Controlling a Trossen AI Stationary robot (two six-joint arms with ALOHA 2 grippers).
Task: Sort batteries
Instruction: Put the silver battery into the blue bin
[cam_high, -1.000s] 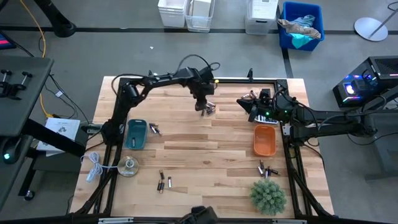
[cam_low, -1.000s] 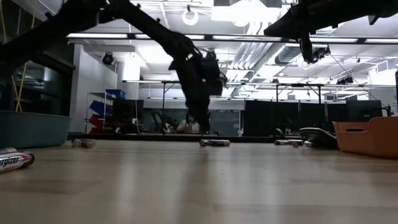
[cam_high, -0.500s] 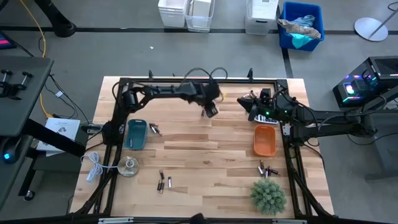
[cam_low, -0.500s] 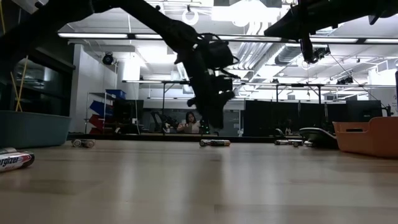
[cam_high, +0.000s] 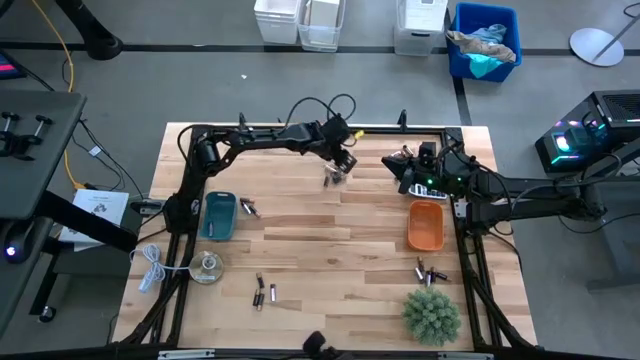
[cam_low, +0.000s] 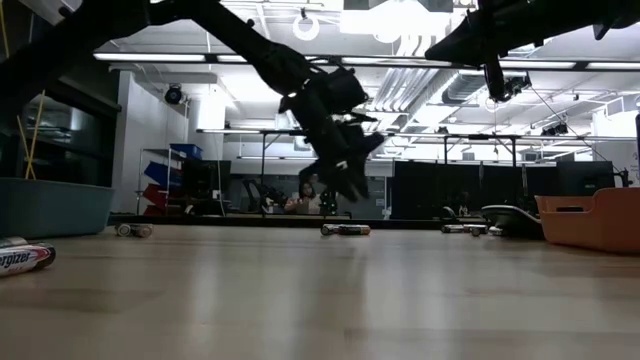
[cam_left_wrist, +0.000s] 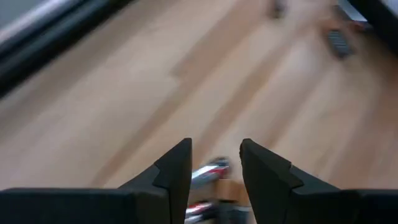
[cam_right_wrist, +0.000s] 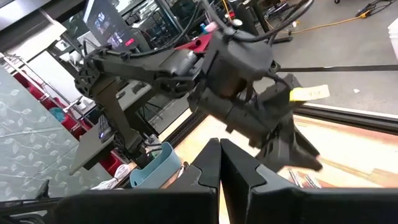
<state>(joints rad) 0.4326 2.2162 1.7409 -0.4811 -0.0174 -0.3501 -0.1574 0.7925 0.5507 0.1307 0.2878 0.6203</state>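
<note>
Only one legible print: "ergizer", the opening letter cut by the frame edge, in dark letters on a light battery lying on the table at the near left of the low view.

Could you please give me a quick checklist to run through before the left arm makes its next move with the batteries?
1. Left gripper raised off the table: ok, the low view shows it in the air.
2. Battery held between its fingers: cannot tell; one shows in the gap in the left wrist view, but contact is unclear.
3. Blue tray uncovered: ok.
4. Orange tray uncovered: ok.
5. Right gripper shut and parked near the table's far right corner: ok.
6. Loose batteries near the plant still to sort: not ok.
</note>
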